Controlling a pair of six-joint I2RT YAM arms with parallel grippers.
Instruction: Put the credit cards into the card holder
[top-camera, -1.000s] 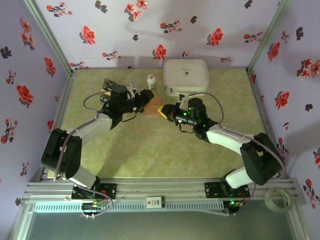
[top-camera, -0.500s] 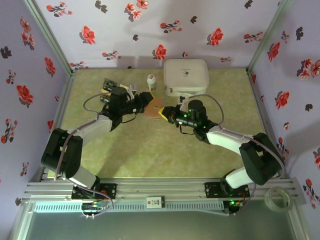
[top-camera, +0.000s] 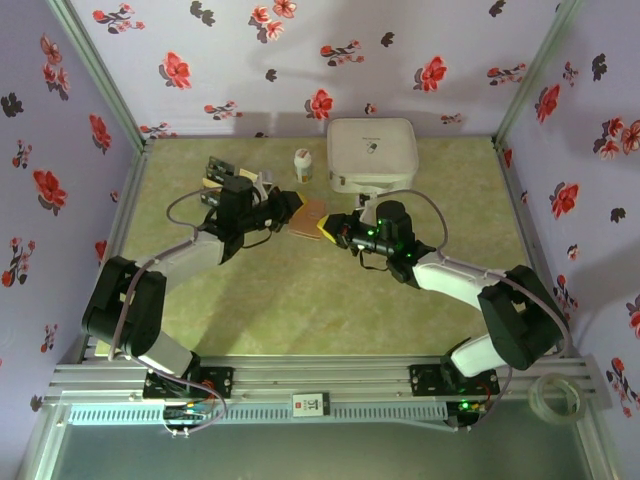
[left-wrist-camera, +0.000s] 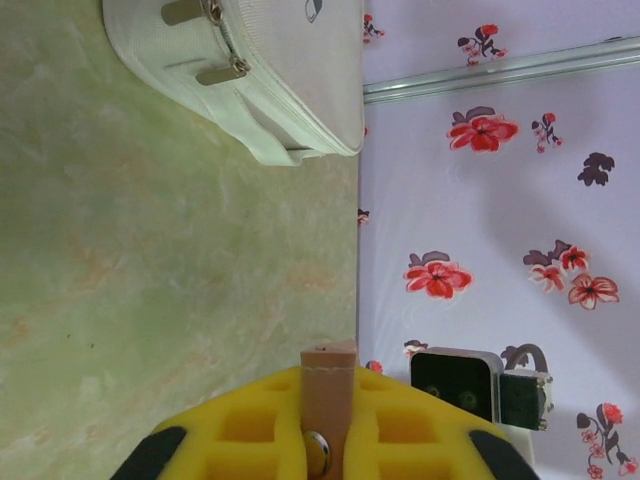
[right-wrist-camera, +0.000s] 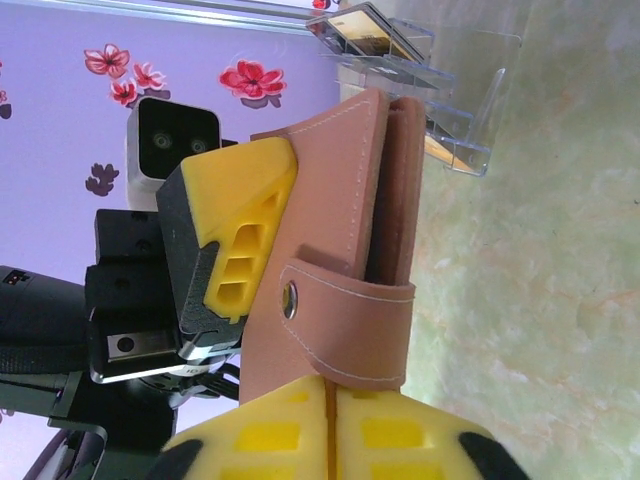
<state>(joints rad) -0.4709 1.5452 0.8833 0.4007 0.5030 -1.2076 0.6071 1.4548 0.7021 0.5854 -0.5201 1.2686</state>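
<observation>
The reddish-brown card holder (top-camera: 309, 213) hangs above the table between both arms. My left gripper (top-camera: 291, 208) is shut on its body, which is pinched between the yellow pads (left-wrist-camera: 250, 430). My right gripper (right-wrist-camera: 330, 388) holds the card holder (right-wrist-camera: 345, 200) by its thin lower edge, pads almost touching. A left fingertip (right-wrist-camera: 238, 225) presses the holder's near face in the right wrist view. The credit cards (right-wrist-camera: 365, 30), black and gold, sit in a clear tiered stand (right-wrist-camera: 455, 120) behind, also at the back left (top-camera: 215, 172).
A big white rounded case (top-camera: 372, 152) stands at the back centre, its zip side seen in the left wrist view (left-wrist-camera: 250, 70). A small white bottle (top-camera: 302, 162) stands left of it. Floral walls close in the green table (top-camera: 330, 300).
My left gripper has shut on the card holder's body. The holder and both grippers have shifted only slightly.
</observation>
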